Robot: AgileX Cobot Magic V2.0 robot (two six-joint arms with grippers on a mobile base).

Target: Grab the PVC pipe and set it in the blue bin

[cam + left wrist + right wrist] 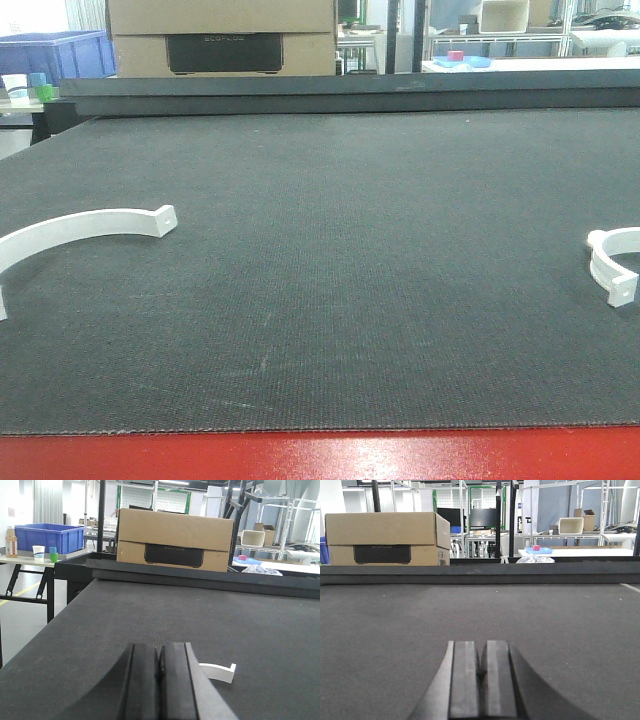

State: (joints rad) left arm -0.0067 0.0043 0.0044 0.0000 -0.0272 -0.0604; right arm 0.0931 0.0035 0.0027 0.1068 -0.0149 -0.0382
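I see a white curved PVC pipe piece [90,225] lying at the left of the dark grey textured mat [350,250], and a second white curved piece [612,262] at the right edge. My left gripper [160,680] and right gripper [481,677] hover low, pads pressed together, holding nothing. The blue plastic bin [47,536] sits on a side table far left.

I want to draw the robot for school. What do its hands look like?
Both look the same. The left gripper and the right gripper each have two flat, dark grey fingers with squared tips. Smooth grey sides flare outward toward the camera. No cables, stickers or markings show. The arms themselves are out of view.
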